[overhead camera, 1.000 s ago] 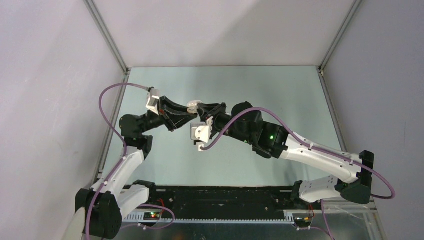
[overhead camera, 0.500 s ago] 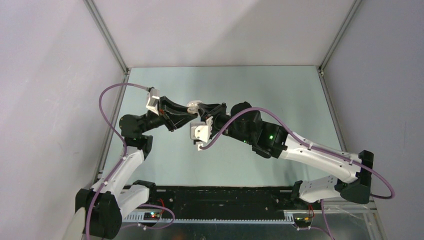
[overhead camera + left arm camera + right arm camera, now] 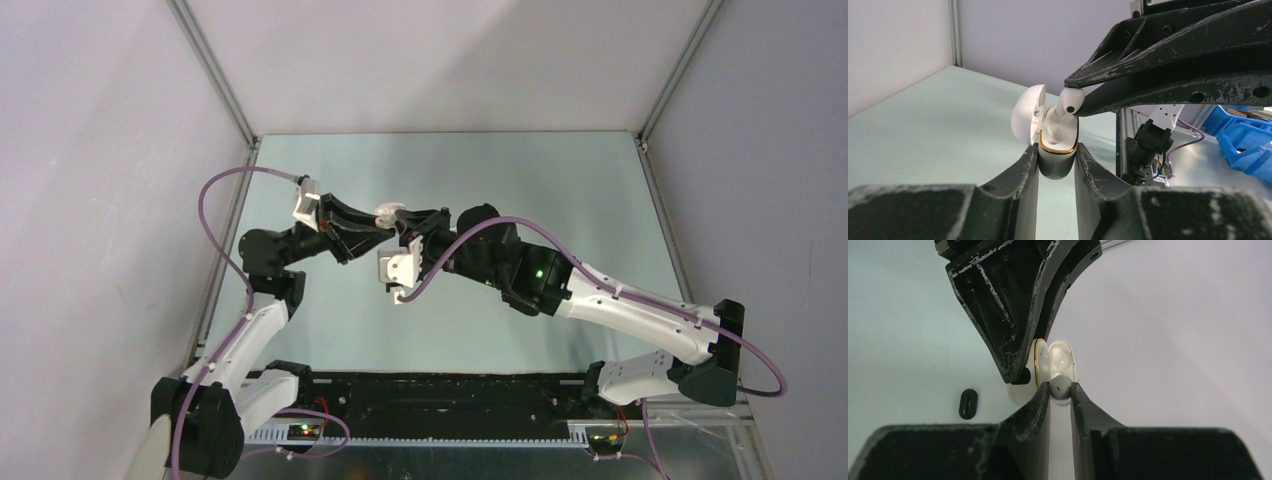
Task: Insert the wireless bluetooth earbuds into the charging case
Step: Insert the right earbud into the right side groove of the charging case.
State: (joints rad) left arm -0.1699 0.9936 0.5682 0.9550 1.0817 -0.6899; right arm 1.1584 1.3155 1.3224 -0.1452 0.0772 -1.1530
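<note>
Left wrist view gives me the small white rounded plastic charging case (image 3: 1056,162), lid open, clamped between the left jaws, which hold it by its sides. My right jaws pinch one tiny white plastic earbud (image 3: 1070,101) at its mouth; whether another already sits inside I cannot tell.

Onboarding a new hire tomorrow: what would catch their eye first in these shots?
The two arms tip to tip in mid-air over the middle of the table: the left gripper clamps the case, lid open, and the right gripper pinches an earbud with its lower end at the case's opening. Next, a black oval bit lying alone on the table, left of the fingers in the right wrist view.
</note>
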